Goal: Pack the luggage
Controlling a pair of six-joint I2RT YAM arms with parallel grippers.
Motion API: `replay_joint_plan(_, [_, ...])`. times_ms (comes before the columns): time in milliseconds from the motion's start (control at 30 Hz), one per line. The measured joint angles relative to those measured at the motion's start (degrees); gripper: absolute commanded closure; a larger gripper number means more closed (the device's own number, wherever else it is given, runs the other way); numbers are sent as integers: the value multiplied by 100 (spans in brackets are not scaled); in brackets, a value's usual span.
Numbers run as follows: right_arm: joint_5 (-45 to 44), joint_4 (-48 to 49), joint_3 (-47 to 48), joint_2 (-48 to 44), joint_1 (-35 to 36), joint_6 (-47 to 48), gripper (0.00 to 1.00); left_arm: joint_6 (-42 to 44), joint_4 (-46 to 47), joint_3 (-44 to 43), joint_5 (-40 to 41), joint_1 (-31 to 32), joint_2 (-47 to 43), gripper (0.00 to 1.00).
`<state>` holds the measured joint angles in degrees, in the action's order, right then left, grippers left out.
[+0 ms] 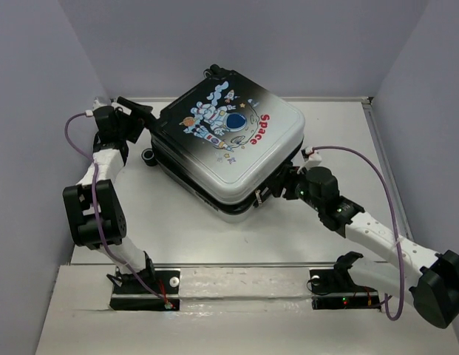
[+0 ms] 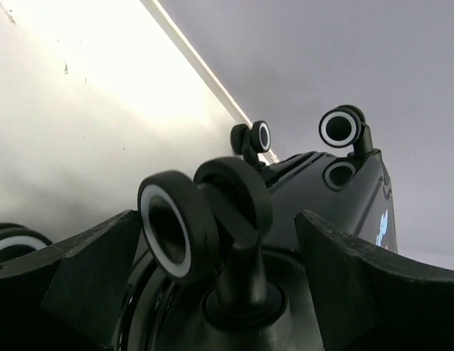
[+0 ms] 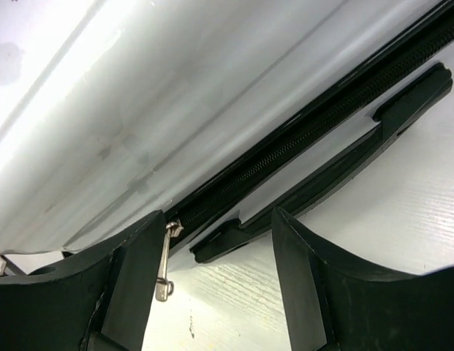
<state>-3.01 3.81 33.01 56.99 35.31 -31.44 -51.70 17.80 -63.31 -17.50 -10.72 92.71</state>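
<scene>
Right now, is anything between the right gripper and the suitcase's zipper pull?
Nothing visible is. The right gripper is open at the suitcase, right by its zippered seam, and the metal zipper pull hangs free just inside one finger. The black side handle lies next to the seam, not in front of the pull.

One legible word: "Space" (image 1: 266, 124), in red letters, printed on the top shell of the luggage (image 1: 236, 163). It sits just right of the cartoon astronaut (image 1: 233, 122), where the shell fades from white to black. From the top camera the word is turned, its letters running down the picture beside the astronaut's head. The left wrist view catches a pale blue sliver of print (image 2: 382, 223) at the shell's edge; too small to read.
</scene>
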Motion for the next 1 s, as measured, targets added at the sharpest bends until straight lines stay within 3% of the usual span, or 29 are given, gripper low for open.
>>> replay_joint_plan(100, [87, -39, -85, -59, 0, 0, 32, -50, 2, -219, -22, 13, 195, 14])
replay_joint_plan(233, [109, -133, -229, -122, 0, -11, 21, -149, 63, -481, -59, 20, 476, 32])
replay_joint_plan(267, [107, -173, -247, -122, 0, -28, 21, -181, 92, -514, -68, 24, 542, 45])
replay_joint_plan(333, [76, -251, -269, -103, 2, -44, 29, -295, 144, -551, -116, 46, 656, 54])
replay_joint_plan(367, [42, -280, -269, -61, 2, -55, 38, -339, 243, -573, -107, 50, 678, 59])
replay_joint_plan(400, [-22, -330, -271, 7, 2, -81, 55, -398, 229, -619, -105, 48, 682, 62])
replay_joint_plan(433, [-81, -354, -278, 55, 2, -118, 61, -417, 234, -629, -94, 48, 682, 65])
replay_joint_plan(500, [-269, -468, -352, 151, 2, -240, 73, -455, 227, -636, -90, 48, 688, 83])
replay_joint_plan(567, [-413, -562, -409, 136, 0, -306, 74, -459, 229, -636, -90, 50, 695, 94])
replay_joint_plan(600, [-470, -623, -409, 122, -2, -341, 72, -463, 232, -636, -90, 50, 695, 94])
replay_joint_plan(733, [-608, -673, -376, 83, -42, -317, 28, -487, 236, -636, -111, 50, 695, 94])
replay_joint_plan(767, [-621, -686, -354, 85, -42, -299, 25, -492, 238, -636, -116, 50, 693, 94])
replay_joint_plan(900, [-638, -632, -151, 205, -175, -295, 24, -498, 219, -636, -125, 50, 673, 94])
replay_joint_plan(967, [-597, -437, -85, 433, -297, -372, 31, -498, 157, -636, -131, 55, 625, 94])
replay_joint_plan(1000, [-577, -315, -76, 608, -363, -417, 40, -498, 133, -636, -129, 55, 603, 94])
